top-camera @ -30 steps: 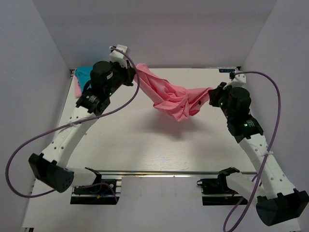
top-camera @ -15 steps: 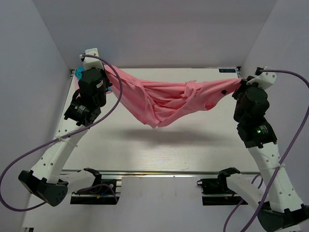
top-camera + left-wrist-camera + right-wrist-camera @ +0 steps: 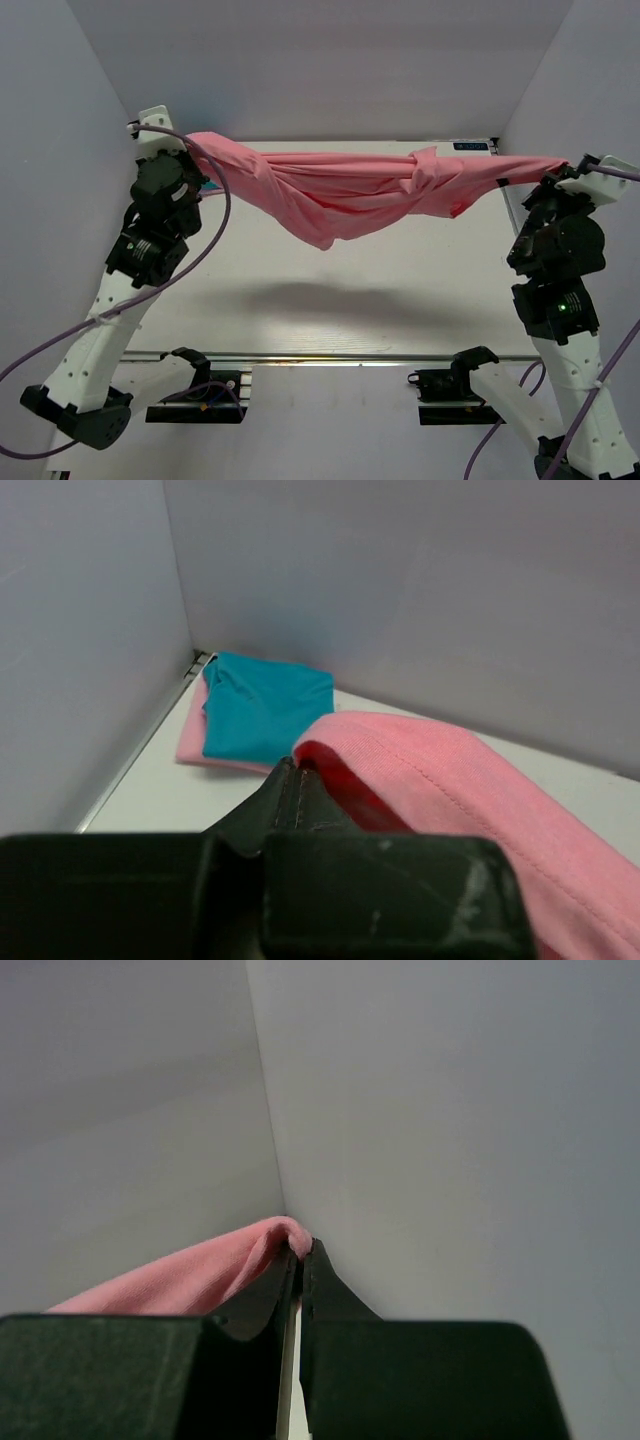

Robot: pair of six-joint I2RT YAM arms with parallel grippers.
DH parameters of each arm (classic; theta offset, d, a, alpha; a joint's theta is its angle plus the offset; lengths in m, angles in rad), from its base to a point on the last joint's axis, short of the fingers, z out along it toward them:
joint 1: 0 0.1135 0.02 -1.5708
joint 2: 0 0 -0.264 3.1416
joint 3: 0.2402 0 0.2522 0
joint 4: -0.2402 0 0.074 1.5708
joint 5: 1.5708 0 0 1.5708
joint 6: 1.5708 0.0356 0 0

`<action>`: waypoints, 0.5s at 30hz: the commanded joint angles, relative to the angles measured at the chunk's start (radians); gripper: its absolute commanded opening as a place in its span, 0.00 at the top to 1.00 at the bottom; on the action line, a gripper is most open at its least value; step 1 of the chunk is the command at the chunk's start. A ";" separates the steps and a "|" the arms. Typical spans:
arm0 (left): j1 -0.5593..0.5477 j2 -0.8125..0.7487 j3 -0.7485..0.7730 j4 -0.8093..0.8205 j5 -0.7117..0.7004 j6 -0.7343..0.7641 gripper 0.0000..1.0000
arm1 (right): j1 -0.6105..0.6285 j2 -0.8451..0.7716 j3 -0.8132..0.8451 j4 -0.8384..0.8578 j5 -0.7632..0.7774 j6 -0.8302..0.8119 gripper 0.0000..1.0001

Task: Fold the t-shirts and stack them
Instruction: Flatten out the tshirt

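left gripper point(image 3: 297, 772): jaws pinched tight on a hemmed edge of the salmon-pink t-shirt point(image 3: 350, 190), way up high next to the left wall point(image 3: 60, 150)
right gripper point(image 3: 300, 1250): same deal, jaws squeezed together on the opposite end of that shirt, right by the right wall point(image 3: 590, 90)
salmon-pink t-shirt: strung between the two grippers, hanging clear above the table point(image 3: 450, 310), twisted and bunched, knotty lump right of centre, belly sagging in the middle
teal-blue t-shirt point(image 3: 265, 705): folded, sitting in the table's far-left corner
pale pink t-shirt point(image 3: 192, 748): folded underneath the teal one, only its edge peeking out
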 commanded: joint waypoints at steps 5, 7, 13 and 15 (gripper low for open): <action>0.017 -0.130 0.023 0.040 0.104 0.061 1.00 | -0.011 -0.110 0.039 0.050 -0.047 -0.020 1.00; 0.017 -0.091 0.013 0.049 0.144 0.047 1.00 | -0.011 -0.101 0.012 0.050 -0.059 0.001 1.00; 0.017 0.118 -0.073 0.084 0.273 -0.049 1.00 | -0.014 0.049 -0.128 0.050 -0.085 0.135 1.00; 0.026 0.260 -0.073 0.084 0.263 -0.065 1.00 | -0.023 0.158 -0.208 0.050 -0.064 0.208 1.00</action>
